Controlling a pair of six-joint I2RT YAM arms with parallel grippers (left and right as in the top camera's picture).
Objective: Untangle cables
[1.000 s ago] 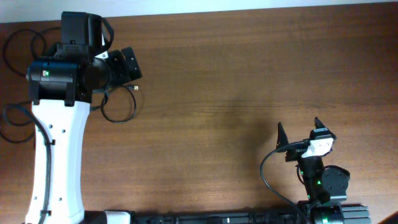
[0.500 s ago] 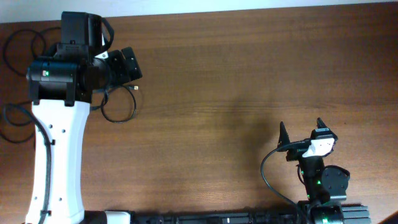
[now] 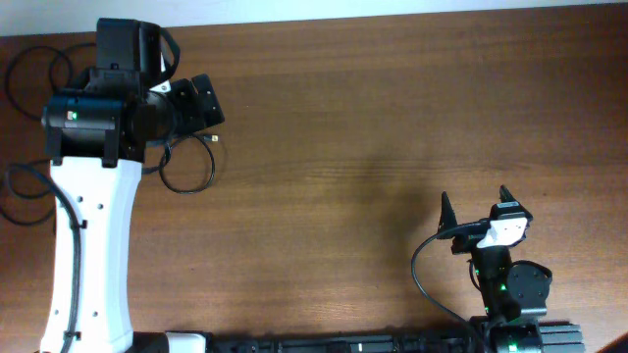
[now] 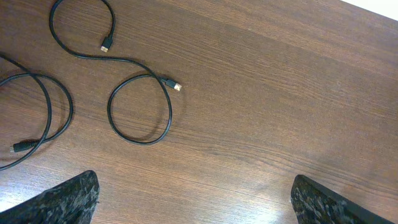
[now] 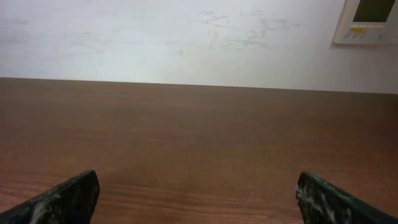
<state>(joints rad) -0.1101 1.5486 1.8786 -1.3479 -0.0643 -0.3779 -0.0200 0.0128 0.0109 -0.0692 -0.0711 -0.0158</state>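
Left gripper (image 4: 196, 204) spread, empty, over looped cable (image 4: 171, 112); second cable (image 4: 49, 112) beside it, apart; right gripper (image 3: 474, 201) spread, well apart; likely best: pinch near plug (image 4: 176, 87), drag slowly.

cables (image 4: 170, 112): one cut by left edge | overhead: partly under left arm (image 3: 93, 235)

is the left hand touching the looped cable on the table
Apart. The left wrist view shows the looped cable lying on the table, with bare wood between it and both fingers of the open left hand.
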